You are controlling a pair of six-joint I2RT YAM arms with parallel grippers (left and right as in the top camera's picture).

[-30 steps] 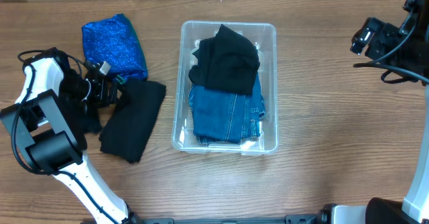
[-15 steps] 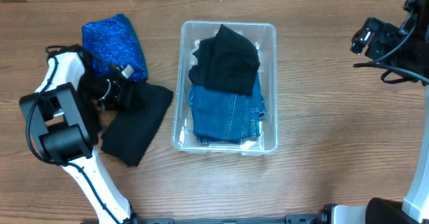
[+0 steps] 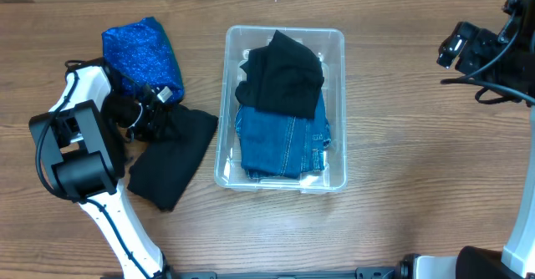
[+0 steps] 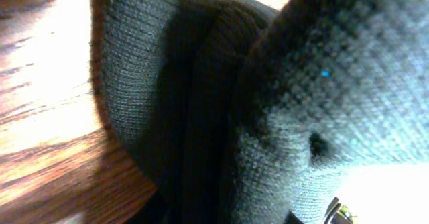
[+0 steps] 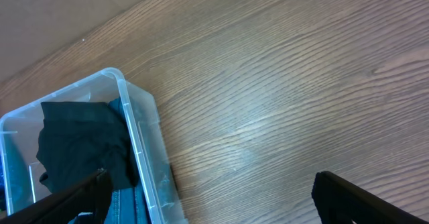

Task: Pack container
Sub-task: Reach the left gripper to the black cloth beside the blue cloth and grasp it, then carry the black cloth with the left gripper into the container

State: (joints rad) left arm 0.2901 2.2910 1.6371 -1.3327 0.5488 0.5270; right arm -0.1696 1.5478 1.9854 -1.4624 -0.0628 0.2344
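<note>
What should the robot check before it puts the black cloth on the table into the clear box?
1. Left hand at the folded black knit garment on the wooden table: ok, it is at the garment's top edge.
2. Firm grip: cannot tell, fabric fills the left wrist view.
3. Room in the clear rectangular plastic container: ok, though a black cloth bundle and folded blue jeans already lie inside.
4. Right hand out of the way: ok, open and off to the side.
5. Shiny blue sequin garment not snagged: cannot tell, it lies close behind the left hand.
</note>
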